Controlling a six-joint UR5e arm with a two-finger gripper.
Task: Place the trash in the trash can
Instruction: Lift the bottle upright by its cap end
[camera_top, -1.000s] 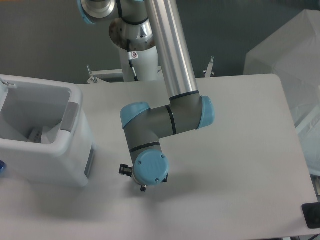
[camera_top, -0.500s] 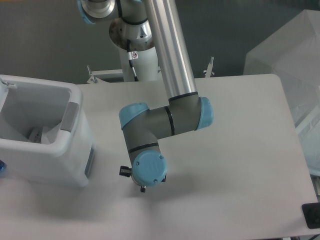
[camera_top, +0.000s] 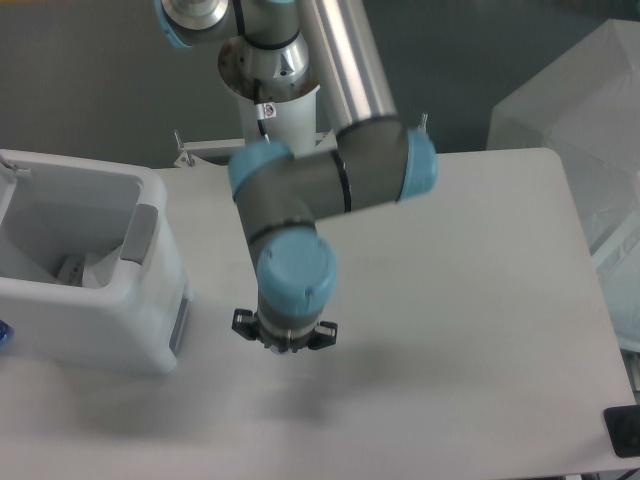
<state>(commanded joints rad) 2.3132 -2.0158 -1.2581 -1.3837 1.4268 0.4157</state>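
The trash can (camera_top: 120, 320), a white boxy bin with a grey panel on its right rim, stands at the table's left edge. Whitish, see-through trash (camera_top: 82, 270) lies on its bottom; I cannot make out a bottle there. My gripper (camera_top: 286, 341) points straight down over bare table, a short way right of the can. The blue wrist cap (camera_top: 295, 279) covers most of it. Only black parts stick out on both sides, so its fingers are hidden, and a small whitish bit shows beneath them.
A small blue bit (camera_top: 3, 336) peeks in at the left edge beside the can. A translucent plastic-covered bulk (camera_top: 585, 110) stands beyond the table's right side. A black object (camera_top: 622, 432) sits at the bottom right corner. The robot base (camera_top: 272, 110) is at the back.
The arm's elbow swung back toward the base and the wrist rose toward the camera. The gripper's black parts now show under the wrist, at about the same place as before.
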